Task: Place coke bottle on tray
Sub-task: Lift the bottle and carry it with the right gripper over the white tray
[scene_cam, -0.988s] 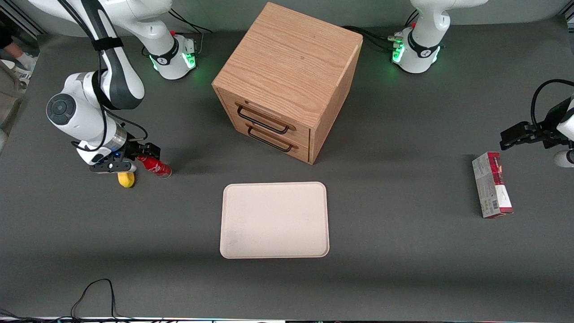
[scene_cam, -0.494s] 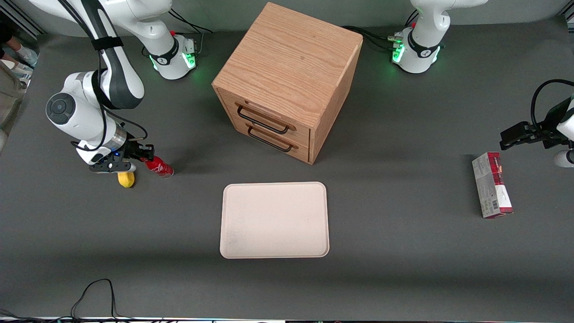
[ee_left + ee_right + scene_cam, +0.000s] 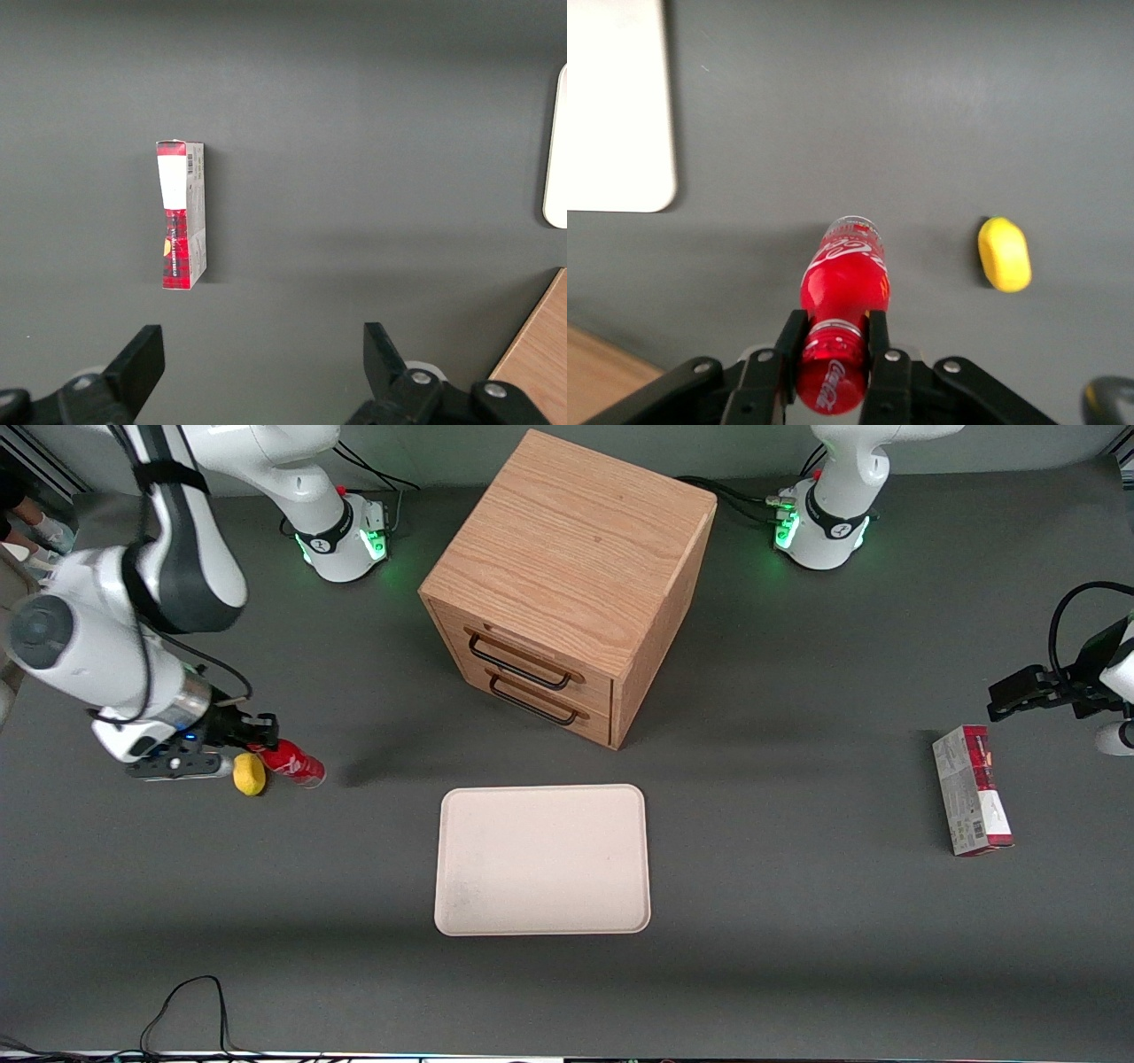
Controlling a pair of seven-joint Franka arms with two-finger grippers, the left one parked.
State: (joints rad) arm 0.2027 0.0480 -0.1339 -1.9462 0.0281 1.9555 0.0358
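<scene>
My right gripper (image 3: 262, 749) is shut on the neck of the coke bottle (image 3: 294, 765), a small red bottle with white script. It holds the bottle tilted, well above the table, toward the working arm's end. In the right wrist view the black fingers (image 3: 791, 341) clamp the neck just under the red cap, and the bottle (image 3: 843, 274) hangs base down over bare table. The cream-pink tray (image 3: 542, 859) lies flat in the middle of the table, apart from the bottle. One corner of the tray shows in the right wrist view (image 3: 616, 106).
A yellow lemon-like lump (image 3: 249, 774) lies on the table right beside the held bottle and also shows in the right wrist view (image 3: 1004, 254). A wooden two-drawer cabinet (image 3: 567, 584) stands farther back than the tray. A red-and-white carton (image 3: 971, 802) lies toward the parked arm's end.
My right arm has risen and shifted toward its own end of the table, carrying the bottle with it. The yellow lump, partly covered by the gripper before, now shows whole.
</scene>
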